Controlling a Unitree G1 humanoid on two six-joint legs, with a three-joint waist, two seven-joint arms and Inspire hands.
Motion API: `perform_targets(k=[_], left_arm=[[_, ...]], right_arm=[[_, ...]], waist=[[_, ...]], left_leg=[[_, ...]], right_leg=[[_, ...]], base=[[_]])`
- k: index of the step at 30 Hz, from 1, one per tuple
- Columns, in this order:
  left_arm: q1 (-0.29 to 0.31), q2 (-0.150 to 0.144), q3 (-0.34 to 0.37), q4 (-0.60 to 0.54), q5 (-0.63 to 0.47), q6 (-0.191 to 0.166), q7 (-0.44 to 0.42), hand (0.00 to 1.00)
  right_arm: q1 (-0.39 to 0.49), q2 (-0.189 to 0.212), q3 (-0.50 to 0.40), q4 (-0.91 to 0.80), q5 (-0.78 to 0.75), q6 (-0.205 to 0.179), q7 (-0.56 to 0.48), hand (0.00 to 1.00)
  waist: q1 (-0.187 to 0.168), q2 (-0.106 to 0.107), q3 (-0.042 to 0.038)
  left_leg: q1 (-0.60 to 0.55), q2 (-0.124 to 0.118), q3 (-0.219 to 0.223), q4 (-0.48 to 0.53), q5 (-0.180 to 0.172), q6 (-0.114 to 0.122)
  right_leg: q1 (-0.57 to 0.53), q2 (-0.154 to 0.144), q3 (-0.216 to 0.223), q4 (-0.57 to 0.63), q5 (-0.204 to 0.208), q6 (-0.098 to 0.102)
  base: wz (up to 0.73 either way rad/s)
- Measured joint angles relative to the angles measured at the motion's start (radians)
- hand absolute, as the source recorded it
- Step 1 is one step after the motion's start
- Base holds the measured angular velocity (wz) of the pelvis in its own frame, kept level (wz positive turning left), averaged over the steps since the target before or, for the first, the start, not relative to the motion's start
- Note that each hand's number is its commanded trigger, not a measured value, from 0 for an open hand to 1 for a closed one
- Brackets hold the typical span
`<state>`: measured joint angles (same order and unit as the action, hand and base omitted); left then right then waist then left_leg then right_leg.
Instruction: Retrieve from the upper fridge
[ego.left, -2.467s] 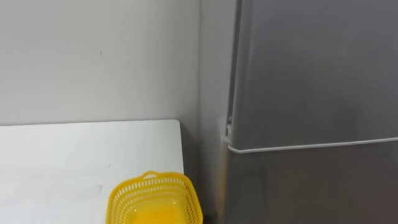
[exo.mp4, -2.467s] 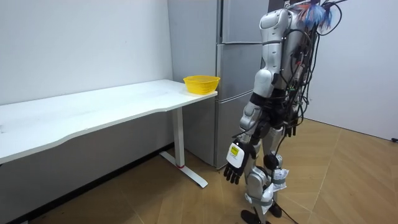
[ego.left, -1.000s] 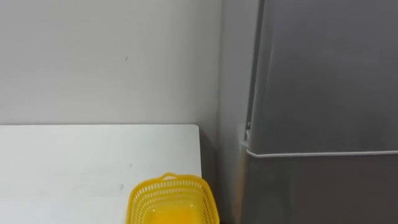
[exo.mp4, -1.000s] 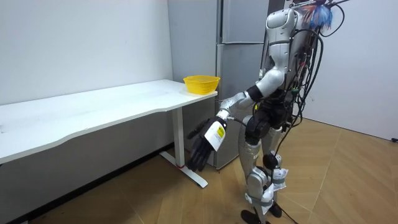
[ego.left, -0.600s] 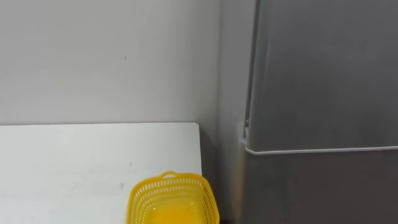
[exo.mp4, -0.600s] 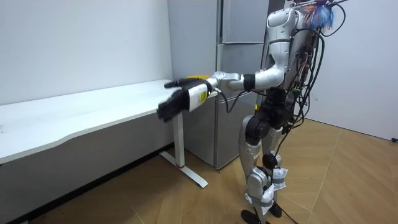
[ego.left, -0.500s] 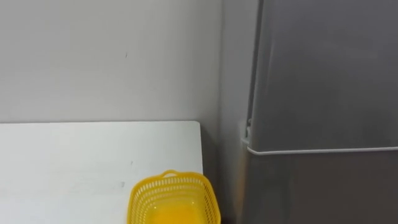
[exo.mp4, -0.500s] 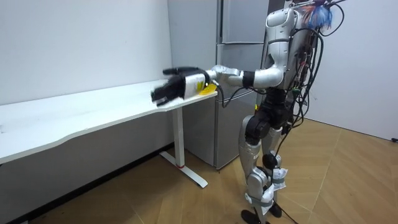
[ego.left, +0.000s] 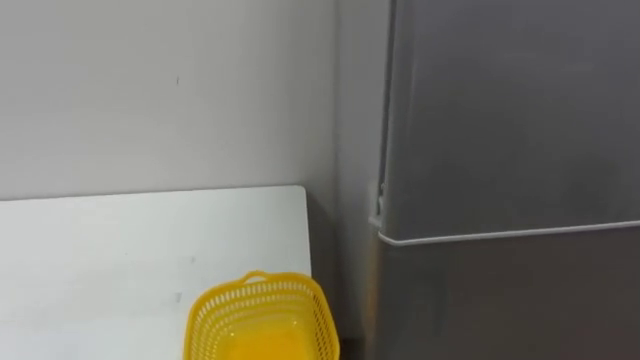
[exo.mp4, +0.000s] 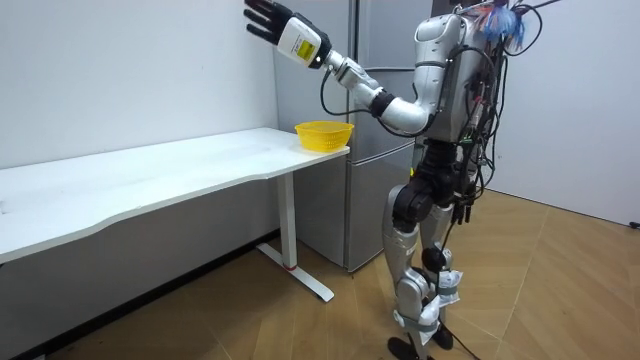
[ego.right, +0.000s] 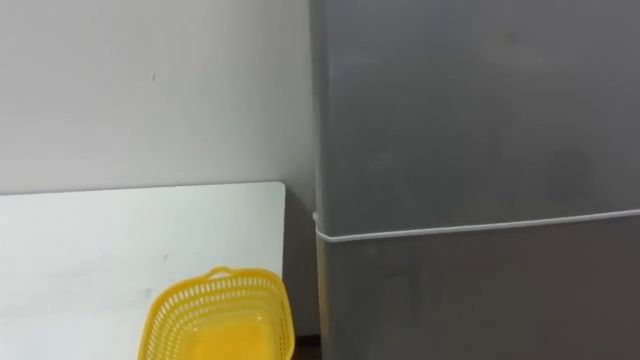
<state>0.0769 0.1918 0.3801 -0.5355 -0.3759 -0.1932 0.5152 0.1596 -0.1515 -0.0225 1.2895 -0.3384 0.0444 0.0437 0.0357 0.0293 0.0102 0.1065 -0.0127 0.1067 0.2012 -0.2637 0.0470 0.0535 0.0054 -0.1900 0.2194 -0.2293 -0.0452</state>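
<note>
Upper fridge door (ego.left: 510, 110) is shut; the item to retrieve is hidden behind it. Left hand (exo.mp4: 272, 22) is up at door height, fingers spread straight and empty, apart from the door on its table (ego.left: 120, 240) side. The door's near edge faces that hand, so the left arm is likely the puller. Yellow basket (ego.left: 262, 320) sits on the table corner beside the fridge.

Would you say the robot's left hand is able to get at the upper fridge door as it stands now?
Probably yes: the left hand is raised, open and empty, at the height of the shut upper fridge door, with nothing between them, though beside it.
</note>
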Motion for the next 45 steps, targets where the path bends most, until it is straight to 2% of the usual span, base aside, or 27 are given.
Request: perform_targets(k=[2,4,8,10,12,16,19,22,27,34,38,40,41,45], left_arm=[[-0.012,0.0,-0.019,-0.02,0.0,0.026,-0.042,0.0],[-0.05,0.0,-0.054,-0.048,-0.003,0.058,-0.102,0.0],[-0.09,0.002,-0.096,-0.081,-0.003,0.093,-0.203,0.0],[-0.115,0.003,-0.119,-0.082,-0.004,0.11,-0.253,0.0],[-0.138,0.003,-0.15,-0.082,-0.004,0.124,-0.291,0.0],[-0.149,0.003,-0.209,-0.082,-0.006,0.149,-0.374,0.0],[-0.149,0.003,-0.243,-0.08,-0.012,0.171,-0.424,0.0],[-0.149,0.003,-0.254,-0.08,-0.061,0.182,-0.473,0.0],[-0.149,0.004,-0.289,-0.074,-0.136,0.201,-0.561,0.0],[-0.149,0.02,-0.345,-0.071,-0.143,0.238,-0.654,0.0],[-0.152,0.022,-0.345,-0.072,-0.145,0.238,-0.685,0.0],[-0.152,0.022,-0.345,-0.072,-0.145,0.238,-0.705,0.0],[-0.152,0.022,-0.346,-0.071,-0.145,0.238,-0.708,0.0],[-0.152,0.022,-0.388,-0.051,-0.144,0.242,-0.744,0.0]], right_arm=[[-0.003,0.001,-0.001,0.004,-0.011,0.001,0.008,0.0],[-0.005,0.001,0.0,0.005,-0.025,0.009,0.017,0.0],[-0.013,0.0,-0.002,0.004,-0.03,0.028,0.025,0.0],[-0.019,0.0,-0.001,-0.003,-0.03,0.039,0.026,0.0],[-0.024,0.0,-0.001,-0.002,-0.031,0.042,0.034,0.0],[-0.035,-0.002,0.0,0.002,-0.027,0.043,0.034,0.0],[-0.042,-0.004,0.0,0.005,-0.024,0.044,0.034,0.0],[-0.041,-0.008,-0.001,0.005,-0.023,0.042,0.036,0.0],[-0.043,-0.009,0.0,0.005,-0.026,0.044,0.04,0.0],[-0.061,-0.01,0.001,0.015,-0.024,0.044,0.043,0.0],[-0.073,-0.012,0.001,0.03,-0.024,0.044,0.041,0.0],[-0.073,-0.016,0.001,0.03,-0.024,0.044,0.041,0.0],[-0.075,-0.017,0.001,0.03,-0.024,0.044,0.041,0.0],[-0.086,-0.022,0.001,0.034,-0.024,0.044,0.039,0.0]], waist=[[-0.008,0.001,-0.0002],[-0.012,0.002,-0.0012],[-0.018,0.007,-0.0044],[-0.032,0.01,-0.0074],[-0.038,0.009,-0.0067],[-0.067,0.006,-0.0055],[-0.077,0.007,-0.0065],[-0.09,0.008,-0.0067],[-0.092,0.008,-0.0069],[-0.1,0.018,-0.0076],[-0.111,0.027,-0.006],[-0.113,0.039,-0.0107],[-0.116,0.041,-0.0104],[-0.132,0.044,-0.0083]], left_leg=[[0.0,0.0,0.001,0.0,0.0,0.0],[-0.004,0.0,0.001,0.001,0.0,0.0],[-0.008,0.001,0.004,0.003,0.0,0.0],[-0.008,0.0,0.004,0.003,0.0,0.0],[-0.007,0.0,0.004,0.002,0.0,0.0],[-0.009,0.0,0.007,0.002,0.0,0.0],[-0.009,0.001,0.023,0.002,0.0,0.0],[-0.006,0.002,0.031,0.003,0.0,0.0],[-0.005,0.002,0.032,0.003,0.0,0.0],[-0.004,0.003,0.031,0.003,0.001,0.0],[-0.007,0.003,0.033,0.003,0.001,0.0],[-0.009,0.003,0.037,0.003,0.001,0.0],[-0.009,0.003,0.035,0.003,0.001,0.0],[-0.009,0.003,0.033,0.003,0.001,0.0]], right_leg=[[-0.002,0.001,0.003,0.001,0.0,0.0],[-0.003,0.001,0.004,0.003,0.001,0.0],[-0.013,0.001,0.014,0.007,0.001,0.001],[-0.014,0.002,0.019,0.01,0.001,0.001],[-0.017,0.003,0.024,0.012,0.001,0.001],[-0.017,0.002,0.024,0.012,0.001,0.001],[-0.018,0.002,0.025,0.012,0.001,0.001],[-0.02,0.002,0.026,0.017,0.001,0.001],[-0.019,0.001,0.027,0.019,0.001,0.001],[-0.019,0.001,0.027,0.016,0.001,0.001],[-0.022,0.001,0.027,0.017,0.001,0.001],[-0.028,0.002,0.034,0.018,0.001,0.001],[-0.027,0.002,0.034,0.018,0.001,0.001],[-0.026,0.002,0.032,0.018,0.001,0.001]], base=[[-0.03],[0.0],[-0.08],[-0.08],[-0.05],[0.0],[0.0],[-0.01],[0.0],[0.0],[-0.01],[-0.07],[-0.03],[0.0]])
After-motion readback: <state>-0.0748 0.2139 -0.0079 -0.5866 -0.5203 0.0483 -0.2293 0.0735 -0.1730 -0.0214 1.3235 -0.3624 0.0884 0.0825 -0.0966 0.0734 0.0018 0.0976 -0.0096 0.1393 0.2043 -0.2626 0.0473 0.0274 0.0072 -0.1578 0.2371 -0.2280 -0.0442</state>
